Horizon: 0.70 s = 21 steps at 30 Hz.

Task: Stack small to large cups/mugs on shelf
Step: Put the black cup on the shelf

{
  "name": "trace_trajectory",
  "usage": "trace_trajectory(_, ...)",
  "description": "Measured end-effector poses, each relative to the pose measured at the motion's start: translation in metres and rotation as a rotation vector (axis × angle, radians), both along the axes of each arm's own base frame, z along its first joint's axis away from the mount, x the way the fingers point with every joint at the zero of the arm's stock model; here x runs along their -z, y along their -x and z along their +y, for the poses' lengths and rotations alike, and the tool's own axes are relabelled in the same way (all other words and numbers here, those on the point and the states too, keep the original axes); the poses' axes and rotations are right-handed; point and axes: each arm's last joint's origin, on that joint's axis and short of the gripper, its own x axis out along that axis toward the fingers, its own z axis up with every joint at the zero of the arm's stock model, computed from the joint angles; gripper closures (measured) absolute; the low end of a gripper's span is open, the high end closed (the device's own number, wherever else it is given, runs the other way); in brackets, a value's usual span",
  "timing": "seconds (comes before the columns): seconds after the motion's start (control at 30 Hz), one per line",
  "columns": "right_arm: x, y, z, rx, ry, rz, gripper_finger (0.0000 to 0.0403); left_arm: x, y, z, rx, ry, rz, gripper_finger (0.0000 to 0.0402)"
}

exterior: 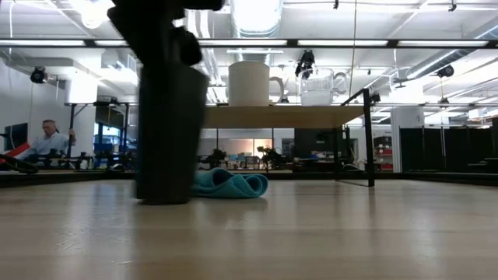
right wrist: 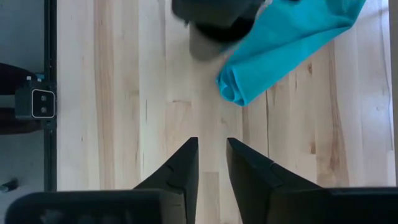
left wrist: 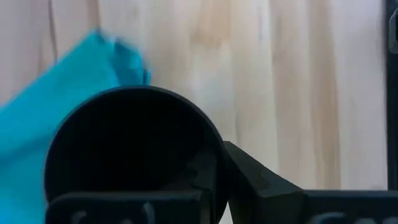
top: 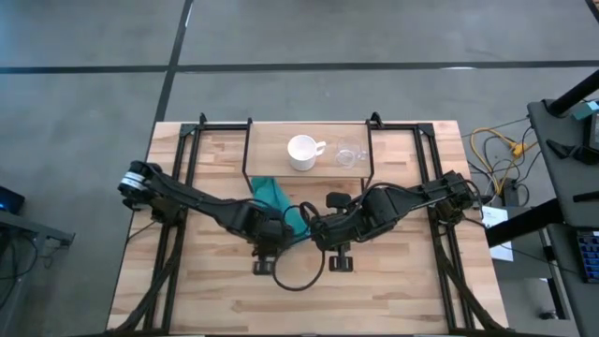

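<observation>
The black cup (exterior: 167, 128) stands upright near the table's middle, its open mouth (left wrist: 124, 143) facing my left wrist camera. My left gripper (top: 267, 232) is over it from above, shut on its rim. The white mug (top: 302, 152) and the clear glass cup (top: 348, 155) stand side by side on the shelf (exterior: 311, 117) at the far side. The teal cloth (top: 277, 200) lies crumpled on the table just beyond the black cup. My right gripper (right wrist: 212, 149) hovers over bare wood beside the left one, open by a narrow gap, holding nothing. My left gripper holds the black cup by its rim (left wrist: 214, 146), coming from above and pointing down. One finger (left wrist: 255, 180) lies outside the wall; the other is dark against the cup's inside and hard to make out. The cup is upright, its base (exterior: 167, 198) at the tabletop.
The shelf's thin black legs (exterior: 368, 140) stand on the far half of the table. Black frame rails (top: 178, 187) run along the left and right sides. A loop of cable (top: 299, 271) hangs by my grippers. Bare wood is free toward the near edge.
</observation>
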Motion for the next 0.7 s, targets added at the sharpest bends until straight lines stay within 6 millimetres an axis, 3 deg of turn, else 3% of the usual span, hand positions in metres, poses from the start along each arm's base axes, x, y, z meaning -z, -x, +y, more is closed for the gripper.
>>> trace_trajectory(0.17,0.0,0.0,0.0,0.001,0.0,0.0,0.033,-0.035,0.015,0.005,-0.001,-0.014,0.046,0.04)
trace_trajectory(0.37,0.0,0.0,0.0,0.0,-0.001,-0.001,0.0324,-0.109,0.035,0.016,-0.045,-0.007,-0.188,0.0401)
trace_trajectory(0.5,0.0,-0.001,-0.001,-0.007,0.004,-0.001,0.0321,-0.152,0.056,0.031,-0.147,-0.091,-0.336,0.0401)
trace_trajectory(0.7,-0.002,-0.008,-0.002,0.011,0.005,-0.079,0.0331,-0.182,0.079,0.06,-0.284,-0.186,-0.42,0.0401)
